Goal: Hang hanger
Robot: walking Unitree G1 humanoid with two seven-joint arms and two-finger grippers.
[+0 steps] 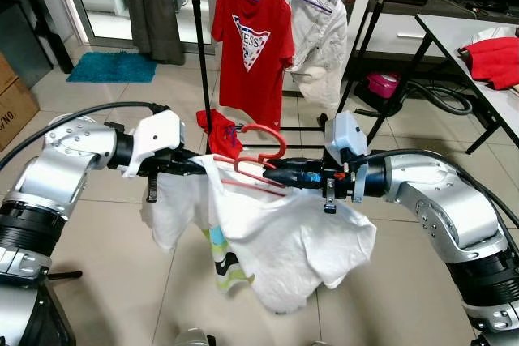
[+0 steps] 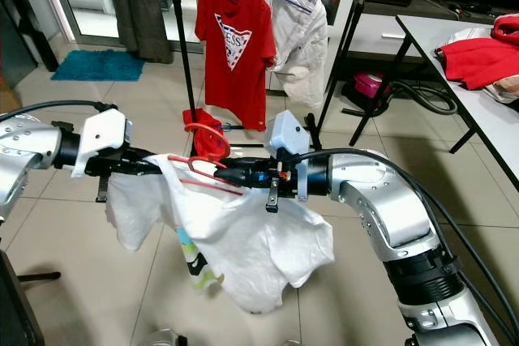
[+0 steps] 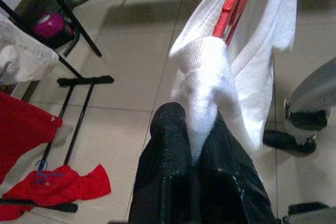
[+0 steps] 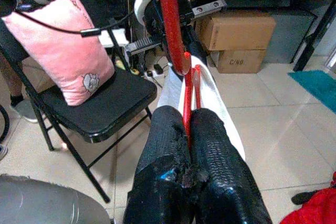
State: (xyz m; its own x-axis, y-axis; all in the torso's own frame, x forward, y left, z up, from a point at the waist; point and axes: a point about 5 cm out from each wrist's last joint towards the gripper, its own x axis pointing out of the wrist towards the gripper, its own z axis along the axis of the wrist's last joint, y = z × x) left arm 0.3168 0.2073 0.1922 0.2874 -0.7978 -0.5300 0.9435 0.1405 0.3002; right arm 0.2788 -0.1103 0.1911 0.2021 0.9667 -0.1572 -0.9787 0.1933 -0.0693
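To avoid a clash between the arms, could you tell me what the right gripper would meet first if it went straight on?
Probably the left gripper, which faces the right gripper across the red hanger and white shirt; depth is uncertain.

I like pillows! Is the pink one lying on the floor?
No, the pink pillow sits on a black chair, leaning against its back.

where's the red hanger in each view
Left eye: hanger centre, between the grippers.
Right eye: centre-left.
Left wrist: top, inside the white shirt.
Right wrist: centre top, hook above the fingers.
Shared landmark: the white shirt.
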